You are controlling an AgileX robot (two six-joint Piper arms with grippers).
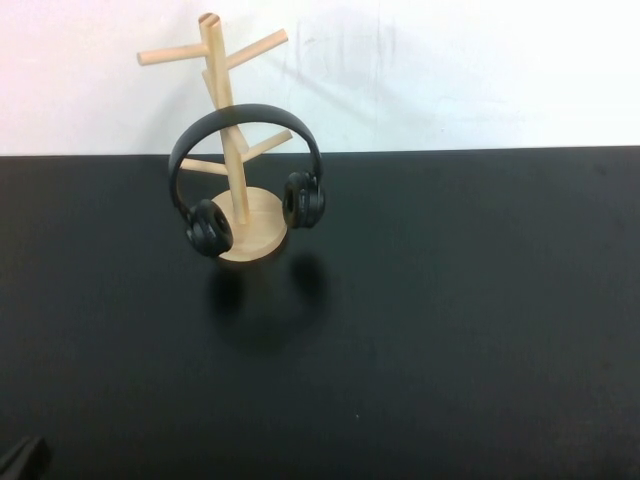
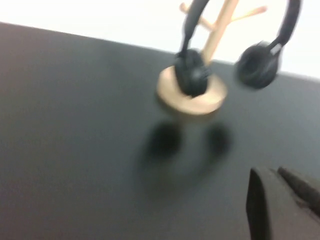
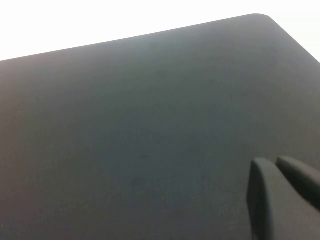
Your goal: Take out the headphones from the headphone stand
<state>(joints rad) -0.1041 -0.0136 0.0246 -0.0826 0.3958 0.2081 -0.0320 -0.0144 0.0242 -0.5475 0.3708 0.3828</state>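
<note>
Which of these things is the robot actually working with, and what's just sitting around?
In the job: headphones hanging on the headphone stand; left gripper raised, short of them; right gripper over bare table.

Just there: black table, white wall.

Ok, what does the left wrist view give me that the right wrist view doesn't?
Of the two, only the left wrist view shows the headphones hanging on the headphone stand, one ear cup in front of its round base, the other hanging clear beside it, and the left hand raised, short of them. Only the right wrist view shows a rounded corner of the table and the right hand over bare tabletop, with neither item in sight. Both show the black tabletop and a white background beyond it.
</note>
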